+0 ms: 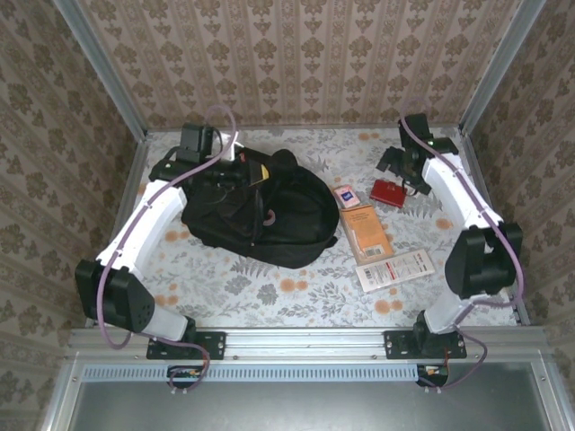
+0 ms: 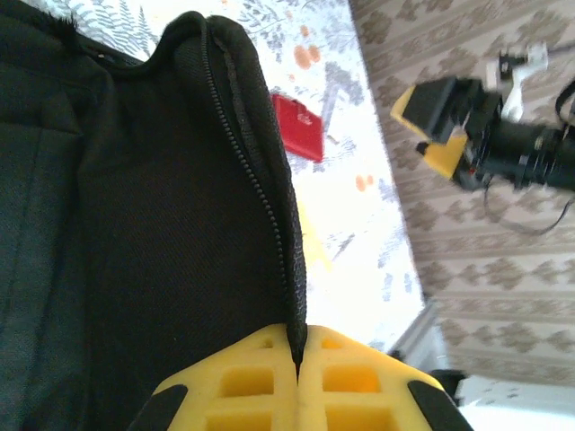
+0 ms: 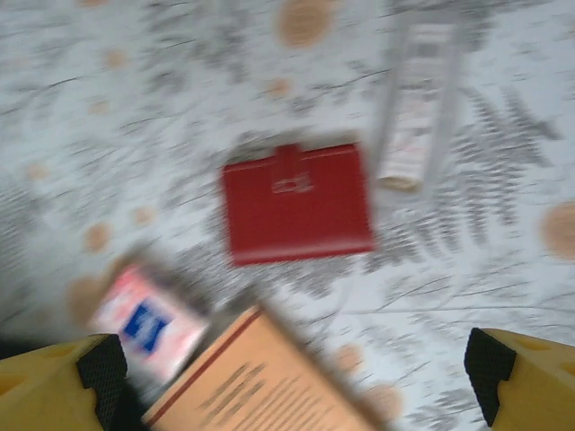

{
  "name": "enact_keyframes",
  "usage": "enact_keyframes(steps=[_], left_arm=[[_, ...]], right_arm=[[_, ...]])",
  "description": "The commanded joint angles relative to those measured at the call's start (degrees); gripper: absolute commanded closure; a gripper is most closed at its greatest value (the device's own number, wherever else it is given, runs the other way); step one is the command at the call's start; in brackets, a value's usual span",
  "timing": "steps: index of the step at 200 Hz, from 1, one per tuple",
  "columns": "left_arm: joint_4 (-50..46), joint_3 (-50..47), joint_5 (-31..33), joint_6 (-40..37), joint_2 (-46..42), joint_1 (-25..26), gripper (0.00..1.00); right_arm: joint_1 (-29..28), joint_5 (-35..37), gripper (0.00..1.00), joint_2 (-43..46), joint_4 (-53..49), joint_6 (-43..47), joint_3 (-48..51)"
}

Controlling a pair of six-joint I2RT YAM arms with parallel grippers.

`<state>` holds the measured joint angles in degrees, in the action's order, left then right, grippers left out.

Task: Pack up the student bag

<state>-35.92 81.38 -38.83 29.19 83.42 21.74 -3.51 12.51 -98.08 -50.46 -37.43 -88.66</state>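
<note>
The student bag (image 1: 269,214), a big black backpack, lies mid-table with its top toward the far left. My left gripper (image 1: 244,171) is at that top. In the left wrist view its yellow fingers (image 2: 243,377) are shut on the bag's zipper edge (image 2: 286,242), lifting it; dark fabric (image 2: 135,224) lies to the left. My right gripper (image 1: 402,167) hangs open above a red wallet (image 1: 387,192). In the blurred right wrist view the wallet (image 3: 296,202) lies flat ahead of the gripper (image 3: 296,366), nothing between its fingers (image 3: 526,377).
Right of the bag lie a small pink-and-blue box (image 1: 345,196), an orange book (image 1: 367,232) and a white packet (image 1: 395,269). The box (image 3: 148,323), book (image 3: 260,382) and packet (image 3: 418,108) lie near the wallet. Patterned walls close in the table on three sides.
</note>
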Motion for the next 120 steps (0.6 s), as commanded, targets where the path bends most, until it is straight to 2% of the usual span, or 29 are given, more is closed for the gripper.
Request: enact_keyframes(steps=[1,40,53,74,120], left_arm=[[-13.5,7.09,15.76,-11.97,1.1,5.68,1.0],[-25.18,15.1,41.94,-20.29,5.12,16.58,1.0],[-27.19,16.63,47.86,-21.64,6.25,18.95,1.0],[-27.2,17.05,50.39,-21.91,6.25,20.26,1.0],[-25.89,17.41,49.31,-21.72,5.12,20.42,1.0]], right_arm=[[2.69,8.82,0.0,-6.64,-7.9,-2.01,-5.53],[5.95,6.58,0.0,-18.46,-10.64,-6.25,-14.98],[7.04,4.5,0.0,-21.34,-10.42,-6.85,-16.9],[8.66,1.66,0.0,-24.73,-9.74,-7.05,-19.48],[11.13,-2.28,0.0,-30.02,-9.21,-7.66,-22.2]])
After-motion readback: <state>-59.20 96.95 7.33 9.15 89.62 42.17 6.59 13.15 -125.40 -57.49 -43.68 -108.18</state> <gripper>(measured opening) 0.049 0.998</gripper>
